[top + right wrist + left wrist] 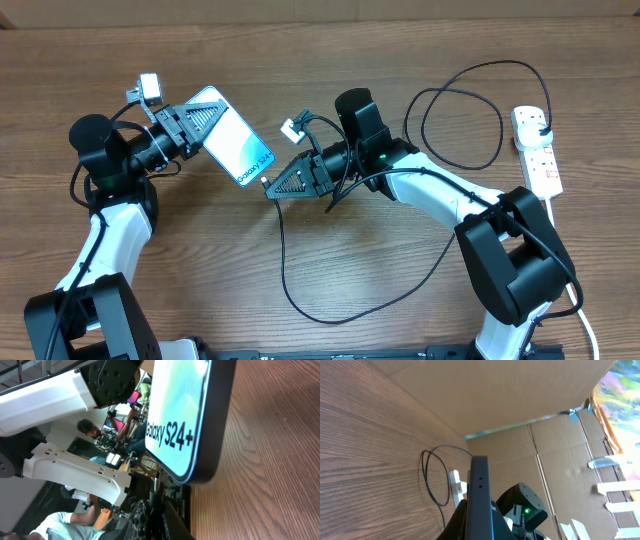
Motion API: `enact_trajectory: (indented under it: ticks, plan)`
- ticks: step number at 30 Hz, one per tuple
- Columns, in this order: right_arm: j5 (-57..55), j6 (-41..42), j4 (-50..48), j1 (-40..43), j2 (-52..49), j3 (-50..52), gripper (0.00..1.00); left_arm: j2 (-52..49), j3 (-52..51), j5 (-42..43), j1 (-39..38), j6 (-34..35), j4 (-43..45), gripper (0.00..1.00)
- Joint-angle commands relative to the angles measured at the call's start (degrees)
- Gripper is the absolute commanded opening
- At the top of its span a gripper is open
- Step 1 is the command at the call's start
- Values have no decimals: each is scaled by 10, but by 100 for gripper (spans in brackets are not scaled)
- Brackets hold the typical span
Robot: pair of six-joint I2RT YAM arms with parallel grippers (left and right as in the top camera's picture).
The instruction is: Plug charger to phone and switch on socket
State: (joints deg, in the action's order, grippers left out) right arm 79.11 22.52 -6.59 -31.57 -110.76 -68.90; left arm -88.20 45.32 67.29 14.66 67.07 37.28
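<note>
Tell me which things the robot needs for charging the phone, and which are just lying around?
Needed:
- slim phone with light-blue screen, in the left gripper
- thin black charger cable, in the right gripper
- long white socket strip

Just there:
- brown taped cardboard wall behind the wooden table

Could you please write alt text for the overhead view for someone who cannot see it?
The jaws of the left gripper clamp a light-blue phone; those of the right gripper hold the charger tip at its lower end. The black cable loops over the wooden table to a white socket at right.
</note>
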Motion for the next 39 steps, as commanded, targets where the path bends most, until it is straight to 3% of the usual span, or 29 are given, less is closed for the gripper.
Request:
enact_trajectory:
  ticks: [1,24,39]
  plan:
    - [6,1,-2,1,16,-5,8,3,11,17,2,-13,4,4]
    - [6,0,-2,1,16,-5,4,3,11,61,3,-22,5,4]
    - [7,0,-2,1,16,-5,4,3,11,11,3,2,7,4]
